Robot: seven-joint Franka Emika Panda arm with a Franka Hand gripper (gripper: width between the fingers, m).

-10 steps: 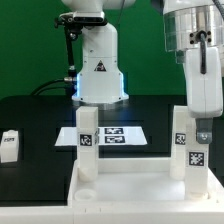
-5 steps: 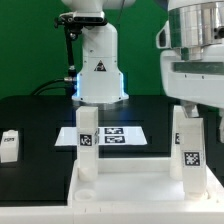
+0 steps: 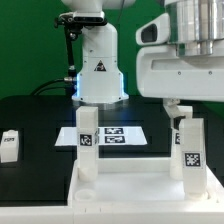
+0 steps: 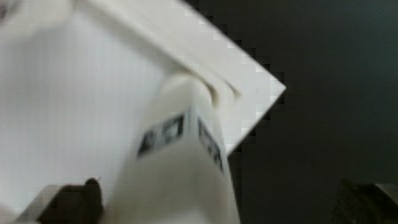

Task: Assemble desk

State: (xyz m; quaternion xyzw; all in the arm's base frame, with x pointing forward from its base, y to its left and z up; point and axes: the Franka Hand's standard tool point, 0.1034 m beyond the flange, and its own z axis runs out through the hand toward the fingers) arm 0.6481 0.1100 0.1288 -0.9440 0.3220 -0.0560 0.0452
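The white desk top (image 3: 130, 190) lies at the front of the black table (image 3: 40, 115), rim up; two white legs stand upright in its rear corners, the left-hand leg (image 3: 87, 140) on the exterior view's left and the right-hand leg (image 3: 188, 150) on the exterior view's right, each with a black-and-white tag on its face; a third leg (image 3: 9, 146) stands in its front right-hand corner, and a fourth leg lies loose on the table, well apart, at the exterior view's left edge. The marker board (image 3: 125, 133) lies flat on the table behind the desk top, between the two rear legs as seen from the front; the arm's white base (image 3: 100, 65) stands behind it against a green backdrop.

The gripper (image 3: 188, 112) hangs right over the top of the front right-hand leg; its jaws are spread wide and pinch nothing; one finger shows just beside the leg's top on the exterior view's left. In the wrist view the two dark fingertips (image 4: 71, 200) sit far apart, with the tagged leg rising between them from the corner of the desk top; whether either finger touches the leg cannot be told.
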